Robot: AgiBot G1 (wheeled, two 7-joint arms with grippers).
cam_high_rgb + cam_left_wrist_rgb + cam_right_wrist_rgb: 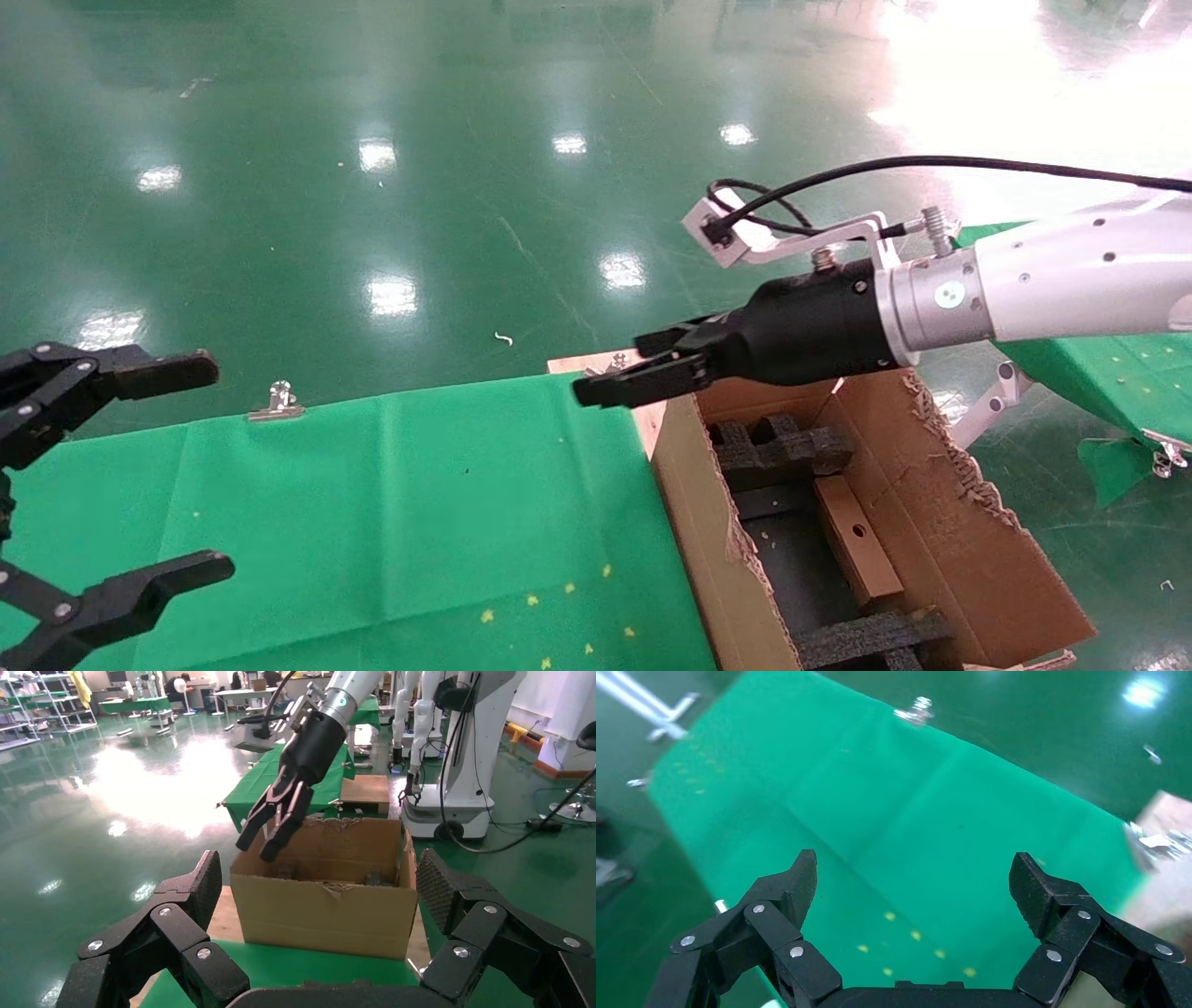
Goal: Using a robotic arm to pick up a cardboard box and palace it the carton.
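The small brown cardboard box (857, 540) lies inside the large carton (694, 522), between black foam inserts (782, 452); a round hole shows on its top. The white robotic arm (1071, 280) reaches in from the right. Its black right gripper (615, 368) hovers over the carton's far left corner, open and empty. The right wrist view shows the same open gripper (914, 881) over green cloth only. My left gripper (214, 466) stays open at the left edge. In its wrist view the left gripper (318, 881) faces the carton (323, 910), with the right gripper (256, 848) above the rim.
A green cloth table (372, 522) lies left of the carton, with a metal clip (277, 401) on its far edge. A second green table (1099, 373) stands at the right. The carton's right flap (959, 522) is ragged. Other robots (464, 741) stand behind.
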